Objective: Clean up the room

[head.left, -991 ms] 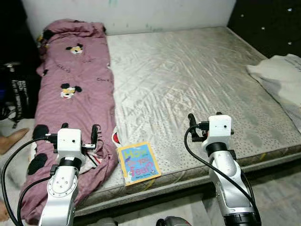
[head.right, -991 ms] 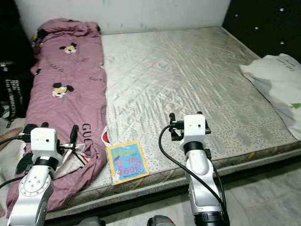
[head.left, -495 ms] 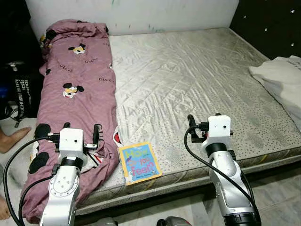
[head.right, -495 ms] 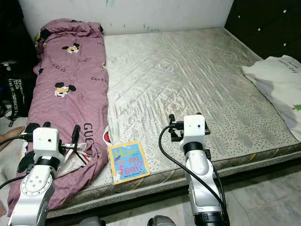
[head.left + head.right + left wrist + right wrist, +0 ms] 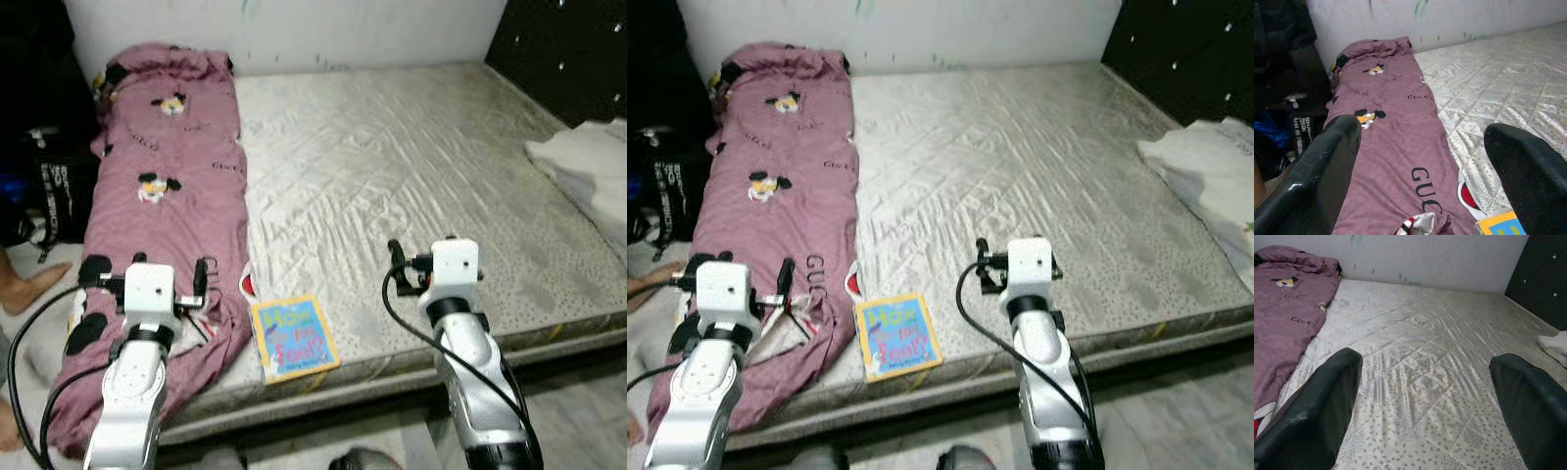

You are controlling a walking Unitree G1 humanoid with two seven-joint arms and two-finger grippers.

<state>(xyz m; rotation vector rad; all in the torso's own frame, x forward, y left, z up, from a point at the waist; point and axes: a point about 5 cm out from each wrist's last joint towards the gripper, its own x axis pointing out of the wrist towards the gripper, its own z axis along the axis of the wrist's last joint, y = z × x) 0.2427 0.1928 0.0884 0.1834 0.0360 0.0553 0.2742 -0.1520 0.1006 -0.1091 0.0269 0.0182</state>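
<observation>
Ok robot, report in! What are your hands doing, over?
Left gripper open above purple blanket. Right gripper open above bare mattress. Picture book at mattress edge between them, untouched. Nothing blocking.

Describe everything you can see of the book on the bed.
The book is a thin, flat picture book with a yellow border and a blue cover bearing large colourful lettering. It lies closed, cover up and slightly askew, at the near edge of the bare quilted mattress, with its lower corner at the edge. The pink cartoon-print blanket lies right beside its left side; whether they touch is unclear. It sits between the two grippers, and neither touches it.
</observation>
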